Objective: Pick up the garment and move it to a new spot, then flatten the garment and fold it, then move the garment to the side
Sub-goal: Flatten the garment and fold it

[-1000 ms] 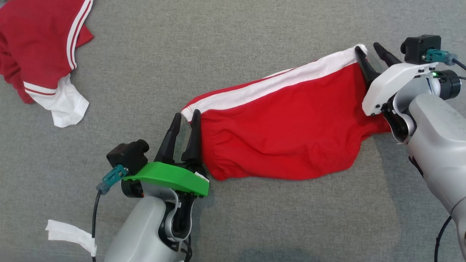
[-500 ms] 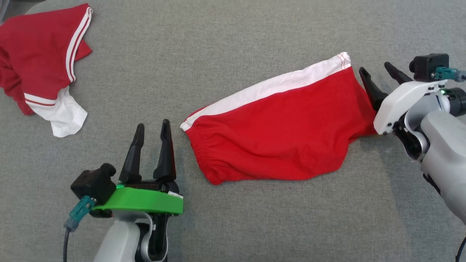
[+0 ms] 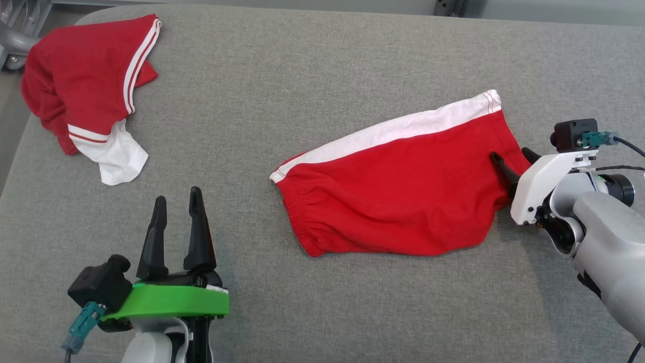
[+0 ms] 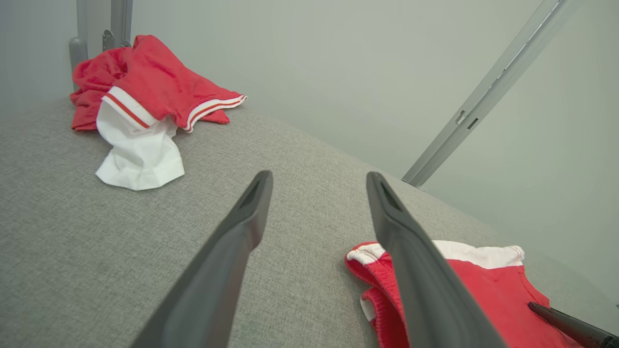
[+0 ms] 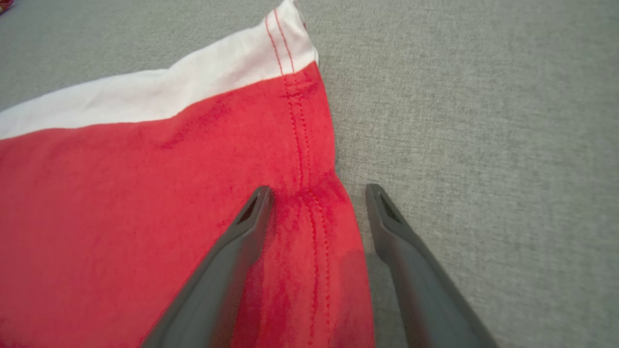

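The garment [image 3: 398, 201] is a pair of red shorts with a white side stripe, lying spread flat on the grey cloth surface right of centre. My left gripper [image 3: 178, 195] stands open at the lower left, well clear of the waistband end, with nothing between its fingers. In the left wrist view that gripper [image 4: 319, 175] frames bare grey cloth, and the garment [image 4: 483, 295] lies to its right. My right gripper [image 3: 509, 153] is open at the garment's right edge. Through the right wrist camera, the right gripper [image 5: 317, 188] straddles the stitched hem of the garment [image 5: 145, 193], one finger over red cloth, one over grey.
A second red garment with white stripes [image 3: 85, 85] lies crumpled at the far left corner, also seen as a red heap [image 4: 154, 92]. The grey surface [image 3: 302, 75] ends at a rounded left edge and a far edge. A slanted metal bar [image 4: 483, 96] stands beyond it.
Both grippers have opened and let go of the garment's two ends. The left one has drawn back to the lower left. The garment now lies flat. The head view has also shifted.
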You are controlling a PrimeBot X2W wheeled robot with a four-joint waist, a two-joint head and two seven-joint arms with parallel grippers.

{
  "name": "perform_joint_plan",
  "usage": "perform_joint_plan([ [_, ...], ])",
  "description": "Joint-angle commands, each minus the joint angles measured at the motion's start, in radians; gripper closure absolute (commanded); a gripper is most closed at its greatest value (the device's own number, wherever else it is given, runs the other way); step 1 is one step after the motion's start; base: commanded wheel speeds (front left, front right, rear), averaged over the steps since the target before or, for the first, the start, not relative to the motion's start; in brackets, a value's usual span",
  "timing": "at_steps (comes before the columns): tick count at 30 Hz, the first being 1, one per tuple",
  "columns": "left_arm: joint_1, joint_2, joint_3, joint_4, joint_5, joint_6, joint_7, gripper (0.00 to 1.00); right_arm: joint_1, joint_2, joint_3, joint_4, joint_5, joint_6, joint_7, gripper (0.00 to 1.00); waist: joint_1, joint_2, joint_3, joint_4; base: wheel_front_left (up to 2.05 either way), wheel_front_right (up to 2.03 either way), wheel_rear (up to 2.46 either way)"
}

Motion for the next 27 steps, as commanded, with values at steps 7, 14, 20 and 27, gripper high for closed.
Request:
perform_joint_plan([
  [7, 0.02, -0.004, 0.014, 0.003, 0.005, -0.004, -0.001, 0.0, 0.016, 0.021, 0.028, 0.012, 0.034, 0.0, 0.033, 1.0, 0.0, 0.0, -0.02, -0.01, 0.0, 0.0, 0.0],
  [14, 0.021, -0.005, 0.017, 0.007, 0.021, -0.01, -0.001, 0.0, 0.021, 0.019, 0.035, -0.024, 0.055, -0.001, -0.025, 1.0, 0.0, 0.0, -0.046, -0.075, 0.0, 0.0, 0.0],
  [20, 0.031, 0.007, 0.027, 0.008, 0.039, -0.007, 0.0, 0.0, 0.082, 0.002, 0.031, -0.102, 0.089, -0.001, -0.113, 1.0, 0.0, 0.0, -0.077, -0.191, 0.0, 0.0, 0.0],
  [27, 0.039, 0.017, 0.033, 0.006, 0.045, -0.001, 0.002, 0.0, 0.168, -0.015, 0.003, -0.143, 0.125, -0.001, -0.18, 1.0, 0.0, 0.0, -0.087, -0.297, 0.0, 0.0, 0.0],
])
